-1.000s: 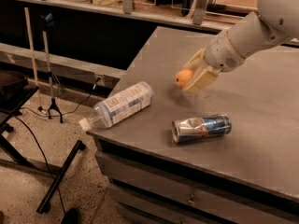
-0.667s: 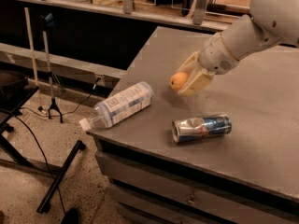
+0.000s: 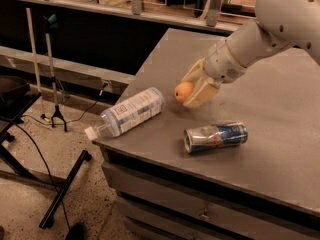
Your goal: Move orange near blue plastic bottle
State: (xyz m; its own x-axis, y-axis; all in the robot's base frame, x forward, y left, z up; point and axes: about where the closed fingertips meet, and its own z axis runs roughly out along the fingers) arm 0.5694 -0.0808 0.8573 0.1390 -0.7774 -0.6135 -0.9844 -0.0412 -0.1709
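Note:
The orange (image 3: 183, 91) is a small round orange-yellow fruit held between the cream fingers (image 3: 200, 95) of my gripper (image 3: 189, 90), just above the grey tabletop (image 3: 280, 104). The gripper reaches in from the upper right on a white arm. The blue plastic bottle (image 3: 127, 113) lies on its side at the table's left front corner, its white cap sticking out past the edge. The orange is a short way to the right of the bottle's base, not touching it.
A crushed silver-and-blue drink can (image 3: 215, 136) lies on its side near the front edge, just below the gripper. A drawer front (image 3: 200, 214) runs under the table. Black stands and cables (image 3: 55, 119) are on the floor to the left.
The gripper has carried the orange leftward and a little forward, closer to the bottle. The bottle and the can have not moved.

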